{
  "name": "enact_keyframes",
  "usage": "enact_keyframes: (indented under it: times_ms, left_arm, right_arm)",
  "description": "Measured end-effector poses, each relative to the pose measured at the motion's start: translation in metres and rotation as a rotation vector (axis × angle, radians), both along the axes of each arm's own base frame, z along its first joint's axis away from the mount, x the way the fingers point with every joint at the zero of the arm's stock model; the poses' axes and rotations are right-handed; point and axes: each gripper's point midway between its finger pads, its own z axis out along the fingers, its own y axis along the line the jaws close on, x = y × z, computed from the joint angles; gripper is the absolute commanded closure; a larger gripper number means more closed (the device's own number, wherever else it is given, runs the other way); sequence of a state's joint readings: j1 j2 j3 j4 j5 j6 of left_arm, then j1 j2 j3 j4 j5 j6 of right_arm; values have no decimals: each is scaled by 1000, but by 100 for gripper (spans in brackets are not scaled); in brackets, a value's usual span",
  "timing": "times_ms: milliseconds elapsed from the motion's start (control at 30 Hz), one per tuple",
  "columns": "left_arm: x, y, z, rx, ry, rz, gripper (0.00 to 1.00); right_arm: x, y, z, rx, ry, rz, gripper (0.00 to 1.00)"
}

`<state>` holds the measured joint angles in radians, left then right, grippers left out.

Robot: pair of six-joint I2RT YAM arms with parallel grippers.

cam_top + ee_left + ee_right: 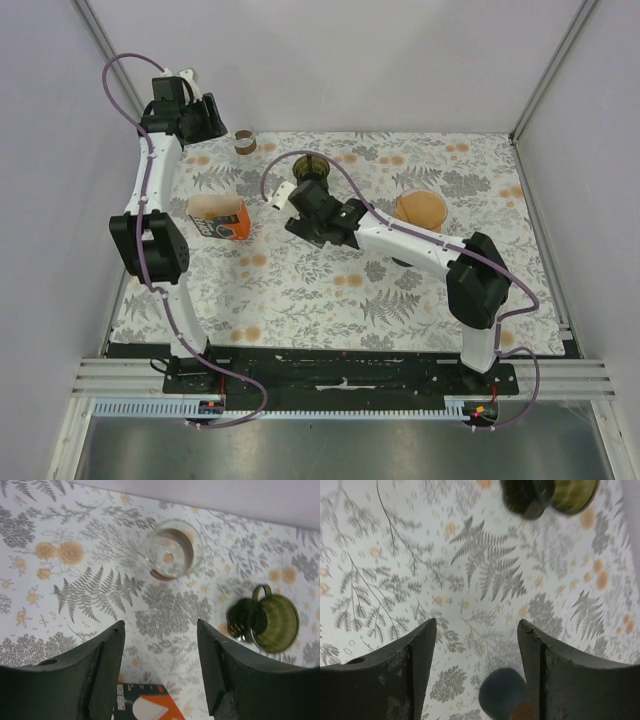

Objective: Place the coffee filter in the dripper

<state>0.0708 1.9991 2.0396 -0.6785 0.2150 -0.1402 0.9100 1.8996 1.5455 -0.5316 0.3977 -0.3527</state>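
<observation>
The dark green dripper (312, 165) stands on the floral cloth at the back centre; it also shows as the dripper (267, 620) at the right of the left wrist view and, blurred, as the dripper (550, 495) at the top of the right wrist view. My right gripper (300, 192) hovers just in front of it; the right gripper (476, 621) is open. A blurred dark round shape with a brown edge (505, 695) stands on the cloth beyond its fingers; I cannot tell what it is. My left gripper (200, 118) is raised at the back left, and the left gripper (161, 622) is open and empty. I cannot pick out a coffee filter for certain.
An orange and black box (218, 218) stands at the left, seen as the box (145, 702) below the left fingers. A small clear glass (245, 143) sits at the back left, the same glass (170, 550). A round brown dish (420, 208) lies right of centre.
</observation>
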Motion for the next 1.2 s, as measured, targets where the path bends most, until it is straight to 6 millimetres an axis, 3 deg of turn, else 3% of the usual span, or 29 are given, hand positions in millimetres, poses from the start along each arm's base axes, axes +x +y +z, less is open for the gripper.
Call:
enact_keyframes:
  times_ms: [67,167,233,400,567,667,733,800,933,1033,1200]
  left_arm:
    - [20,9,-5,5,-13,67,29]
    - [44,22,-15,5,-32,166,26]
    - [61,28,-22,-2,-46,221,26]
    - [91,30,-54,-42,-50,291,27]
    - [107,16,-94,-76,-16,282,37]
    - [111,5,-113,-88,6,263,50]
    - [111,-3,-118,-101,18,246,65]
    - [111,-8,-117,-115,18,237,80]
    - [112,-19,-113,-149,9,202,98]
    - [111,-25,-105,-163,-1,178,98]
    - [88,-33,-107,-173,74,135,98]
  right_arm:
    - [4,16,27,92,-18,8,6]
    - [9,29,58,184,-40,15,2]
    - [12,31,68,215,-40,9,2]
    - [22,14,72,233,-8,-51,2]
    - [21,-3,65,221,36,-116,2]
    - [15,-5,60,220,63,-138,2]
    - [12,-7,58,219,74,-150,2]
    - [7,-11,55,209,86,-159,2]
    - [3,-19,54,188,88,-174,2]
    - [3,-21,55,184,80,-179,2]
    - [6,-27,63,177,51,-194,2]
